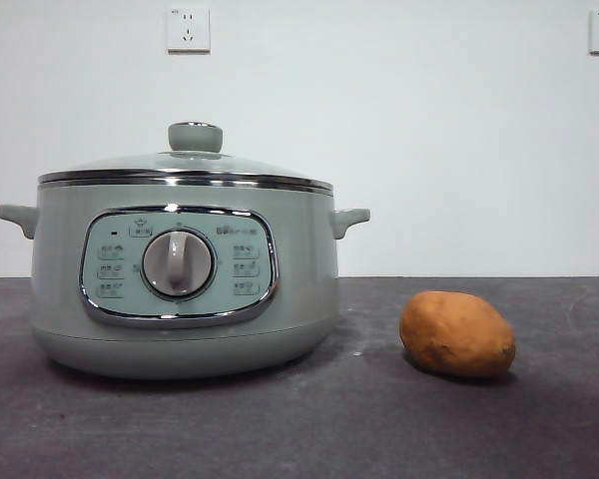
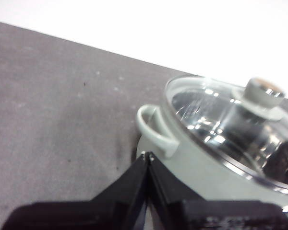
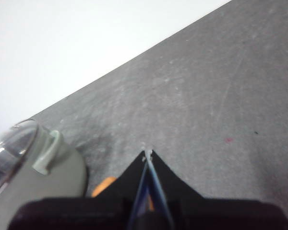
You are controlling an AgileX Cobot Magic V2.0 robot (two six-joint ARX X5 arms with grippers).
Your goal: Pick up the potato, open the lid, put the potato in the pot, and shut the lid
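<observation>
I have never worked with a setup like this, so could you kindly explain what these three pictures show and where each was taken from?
It is a two-armed table robot. One picture looks level across the dark grey table: a wide sage-green electric pot wearing its domed glass lid, with an oval orange-brown potato beside it. The other two come from wrist cameras. The left gripper hangs shut near a pot handle; the right gripper hangs shut above the potato. Neither holds anything.

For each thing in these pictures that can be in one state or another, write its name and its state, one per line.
lid: closed, seated on the pot
pot: upright, covered
potato: lying on the table beside the pot, not held
left gripper: shut, empty
right gripper: shut, empty
</observation>
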